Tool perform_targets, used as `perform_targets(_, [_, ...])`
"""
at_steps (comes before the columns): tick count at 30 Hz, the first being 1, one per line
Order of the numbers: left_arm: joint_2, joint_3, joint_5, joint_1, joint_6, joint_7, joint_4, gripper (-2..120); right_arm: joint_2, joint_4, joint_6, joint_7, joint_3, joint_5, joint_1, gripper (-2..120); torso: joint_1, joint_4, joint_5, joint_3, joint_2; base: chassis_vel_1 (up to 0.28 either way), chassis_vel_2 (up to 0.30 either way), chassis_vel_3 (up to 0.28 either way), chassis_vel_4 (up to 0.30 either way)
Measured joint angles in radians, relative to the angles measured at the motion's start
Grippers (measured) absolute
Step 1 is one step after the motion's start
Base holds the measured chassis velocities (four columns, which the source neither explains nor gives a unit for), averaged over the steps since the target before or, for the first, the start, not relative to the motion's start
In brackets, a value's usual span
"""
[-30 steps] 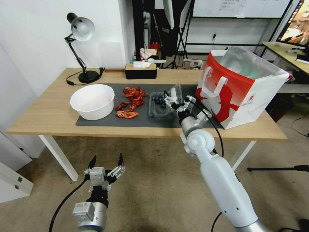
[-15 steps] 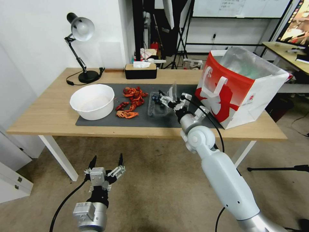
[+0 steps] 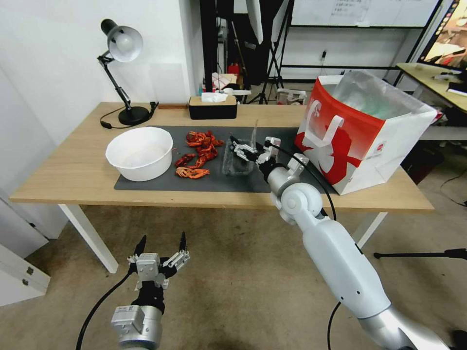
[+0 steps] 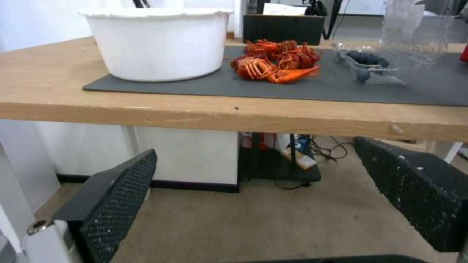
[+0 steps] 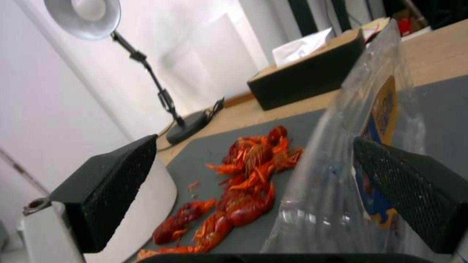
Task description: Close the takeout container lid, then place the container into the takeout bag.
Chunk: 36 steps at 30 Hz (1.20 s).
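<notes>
From the head view I see my right gripper [image 3: 250, 148] out over the dark mat [image 3: 146, 182], right above the takeout container [image 3: 237, 163], its jaws apart and clamped on nothing. The lid [image 3: 255, 132] stands nearly upright at the container's right edge, just beside the fingers. The takeout bag [image 3: 362, 129] sits open on the table [image 3: 63, 170] to the right of the container, close to it but not touching. Red crayfish [image 3: 199, 153] lie between the container and the white bowl [image 3: 140, 152]. My left gripper [image 3: 160, 245] hangs low in front of the table, jaws apart and empty.

From the left wrist view I look up at the table edge between two spread black pads [image 4: 117, 197]. The bowl [image 4: 156, 42], the crayfish [image 4: 275, 62] and the container [image 4: 373, 67] with its dark berries stand on the mat, the lid [image 4: 414, 31] raised at its right side.

From the right wrist view the clear lid [image 5: 361, 153] stands at the right of the space between my open pads [image 5: 109, 190], its sticker [image 5: 382, 120] facing sideways. Beyond it lie the crayfish [image 5: 244, 182], the black tissue box [image 5: 307, 78] and the desk lamp [image 5: 87, 12].
</notes>
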State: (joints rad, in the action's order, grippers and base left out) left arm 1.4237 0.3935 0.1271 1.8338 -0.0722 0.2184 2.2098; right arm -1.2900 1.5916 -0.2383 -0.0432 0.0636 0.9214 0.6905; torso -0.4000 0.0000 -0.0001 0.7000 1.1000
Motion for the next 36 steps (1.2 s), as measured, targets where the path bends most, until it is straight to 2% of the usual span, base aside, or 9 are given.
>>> perform_targets(8, [0.001, 0.000, 0.001, -0.002, -0.002, 0.000, -0.004, 100, 0.000, -0.032, -0.028, 0.007, -0.031, 0.009, -0.029, 100, 0.000, 0.0000, 0.0001, 0.000, 0.000, 0.000, 0.000, 0.000, 0.000])
perform_targets(20, [0.001, -0.002, 0.001, -0.003, -0.005, 0.000, -0.009, 100, 0.006, -0.038, -0.159, -0.008, -0.033, 0.073, -0.054, 100, 0.000, 0.0000, 0.0001, 0.000, 0.000, 0.000, 0.000, 0.000, 0.000])
perform_targets(28, [0.003, -0.005, 0.000, -0.002, -0.007, 0.000, -0.013, 100, 0.003, -0.036, -0.238, -0.072, -0.016, 0.195, -0.074, 100, 0.000, 0.0000, 0.0001, 0.000, 0.000, 0.000, 0.000, 0.000, 0.000])
perform_targets(31, [0.003, -0.006, -0.001, -0.001, -0.008, -0.002, -0.013, 100, -0.001, -0.036, -0.266, -0.127, -0.010, 0.263, -0.086, 100, 0.000, 0.0000, 0.0000, 0.000, 0.000, 0.000, 0.000, 0.000, 0.000])
perform_targets(36, [0.001, -0.007, -0.002, 0.002, -0.008, -0.002, -0.013, 100, -0.002, -0.044, -0.279, -0.153, -0.008, 0.285, -0.091, 100, 0.000, 0.0000, 0.0001, 0.000, 0.000, 0.000, 0.000, 0.000, 0.000])
